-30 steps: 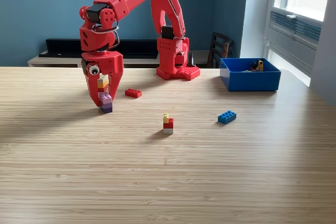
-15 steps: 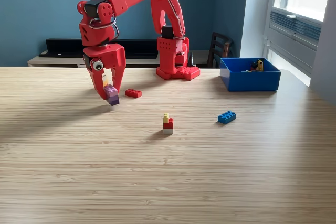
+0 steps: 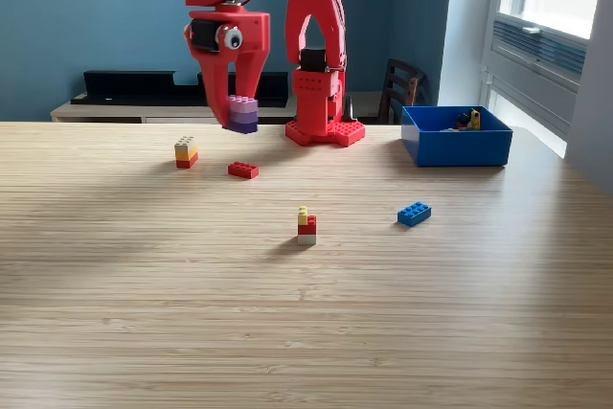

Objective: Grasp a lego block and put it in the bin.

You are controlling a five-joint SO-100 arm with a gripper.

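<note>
The red arm [image 3: 287, 7] stands on its base [image 3: 324, 129] at the far side of the wooden table [image 3: 287, 313], and its upper links reach above the top edge of the exterior view. The claw [image 3: 239, 114] points downward, raised well above the table surface, with its two red fingers [image 3: 215, 83] closed around a purple lego block [image 3: 242, 114]. The block is made of a lighter pink-purple layer on top of a purple layer and a darker purple layer and sits at the fingertips, clear of the table. A round googly eye [image 3: 230, 37] is fixed to the claw body. On the table, toward the exterior view's left, a small stack of yellow, orange and red blocks [image 3: 186, 151] stands upright. Just beside it, toward the view's right, a flat red block [image 3: 243, 170] lies on the surface. Nearer the camera, close to the middle of the table, a second upright stack [image 3: 306, 225] shows yellow on top, red in the middle and a pale layer at the bottom. A blue block [image 3: 414, 214] lies flat to the view's right of that stack. The bin [image 3: 456, 147], a blue box with low walls, rests on the table at the view's right, near the arm base and well apart from the claw. Small pieces, one yellow, are visible inside it.
</note>
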